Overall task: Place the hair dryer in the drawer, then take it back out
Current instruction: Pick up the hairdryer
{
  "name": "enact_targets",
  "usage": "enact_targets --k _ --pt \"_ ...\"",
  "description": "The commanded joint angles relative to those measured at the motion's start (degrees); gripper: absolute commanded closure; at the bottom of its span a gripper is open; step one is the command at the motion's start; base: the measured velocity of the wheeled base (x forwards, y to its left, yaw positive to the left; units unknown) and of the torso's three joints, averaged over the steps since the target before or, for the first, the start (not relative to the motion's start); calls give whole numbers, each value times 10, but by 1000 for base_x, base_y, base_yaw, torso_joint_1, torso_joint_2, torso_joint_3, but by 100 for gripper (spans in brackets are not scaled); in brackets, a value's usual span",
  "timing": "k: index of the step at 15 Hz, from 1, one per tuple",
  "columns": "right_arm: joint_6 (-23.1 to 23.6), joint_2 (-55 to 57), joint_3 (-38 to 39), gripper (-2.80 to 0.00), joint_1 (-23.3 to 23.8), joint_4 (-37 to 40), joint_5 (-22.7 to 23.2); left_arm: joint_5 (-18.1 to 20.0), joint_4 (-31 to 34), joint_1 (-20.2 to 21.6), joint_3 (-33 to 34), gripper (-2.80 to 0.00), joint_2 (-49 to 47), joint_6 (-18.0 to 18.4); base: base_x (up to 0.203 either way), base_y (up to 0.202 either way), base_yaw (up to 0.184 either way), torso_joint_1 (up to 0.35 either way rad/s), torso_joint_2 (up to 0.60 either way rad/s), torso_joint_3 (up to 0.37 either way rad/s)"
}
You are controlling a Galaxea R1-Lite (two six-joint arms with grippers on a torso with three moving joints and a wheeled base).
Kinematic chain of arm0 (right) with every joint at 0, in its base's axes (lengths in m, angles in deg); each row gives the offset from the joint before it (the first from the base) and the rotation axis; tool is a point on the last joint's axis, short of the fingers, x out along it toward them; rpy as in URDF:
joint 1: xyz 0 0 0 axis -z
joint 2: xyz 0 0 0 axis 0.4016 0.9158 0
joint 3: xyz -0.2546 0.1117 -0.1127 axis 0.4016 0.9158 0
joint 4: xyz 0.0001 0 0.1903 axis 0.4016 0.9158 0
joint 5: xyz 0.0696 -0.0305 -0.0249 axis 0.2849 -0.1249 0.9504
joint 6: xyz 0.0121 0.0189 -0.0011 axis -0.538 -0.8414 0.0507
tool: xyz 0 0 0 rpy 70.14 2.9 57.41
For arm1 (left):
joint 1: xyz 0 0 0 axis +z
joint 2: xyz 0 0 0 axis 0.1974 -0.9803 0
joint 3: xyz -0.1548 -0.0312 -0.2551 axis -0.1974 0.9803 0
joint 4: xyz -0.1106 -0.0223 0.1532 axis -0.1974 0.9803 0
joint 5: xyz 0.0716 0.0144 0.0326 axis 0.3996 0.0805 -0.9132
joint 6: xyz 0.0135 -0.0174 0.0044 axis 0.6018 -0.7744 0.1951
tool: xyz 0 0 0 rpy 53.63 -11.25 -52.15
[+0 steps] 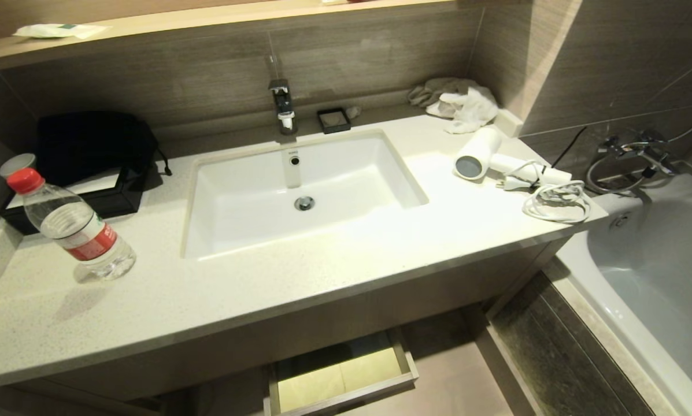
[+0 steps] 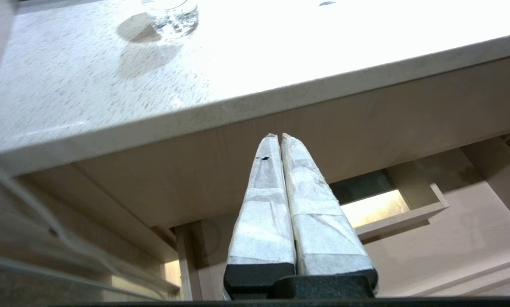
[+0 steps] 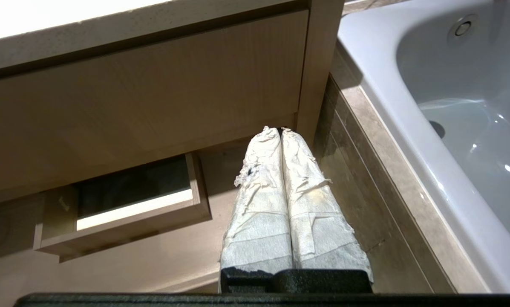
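From the head view, the hair dryer [image 1: 480, 153] lies on its side at the right of the frame, on the pale bench [image 1: 346, 271], its dark round end facing the sink [image 1: 299, 190] and its cord [image 1: 557, 199] coiled just beside it near the bench's right edge. At the bottom centre the drawer [image 1: 343, 375] stands pulled out under the bench, and the part of it that shows is pale and bare. Neither arm shows here.

In the left wrist view, the left gripper [image 2: 279, 137] hangs below the bench edge with its wrapped jaws pressed together, holding nothing; the open drawer sits at centre right.

In the right wrist view, the right gripper [image 3: 279, 130] has its jaws together too, empty, with the drawer at lower left and the bathtub [image 3: 450, 106] at right.

As I read it, either the whole job is done or none of it has begun; these views cannot say which.
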Motion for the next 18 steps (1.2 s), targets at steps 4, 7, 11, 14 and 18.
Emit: enact_targets --k 4,7,11,14,18 --pt "-2 0 0 0 -1 0 -1 0 -1 0 0 0 0 0 0 0 0 139 -66 62" --pt "0 0 0 0 0 -1 1 0 0 0 0 0 0 0 0 0 0 0 0 0" --pt "0 0 0 0 -1 -1 1 0 0 0 0 0 0 0 0 0 0 85 -60 33" --pt "0 0 0 0 0 -1 1 0 0 0 0 0 0 0 0 0 0 318 -208 100" --pt "-3 0 0 0 -1 -1 -1 0 0 0 0 0 0 0 0 0 0 96 -62 30"
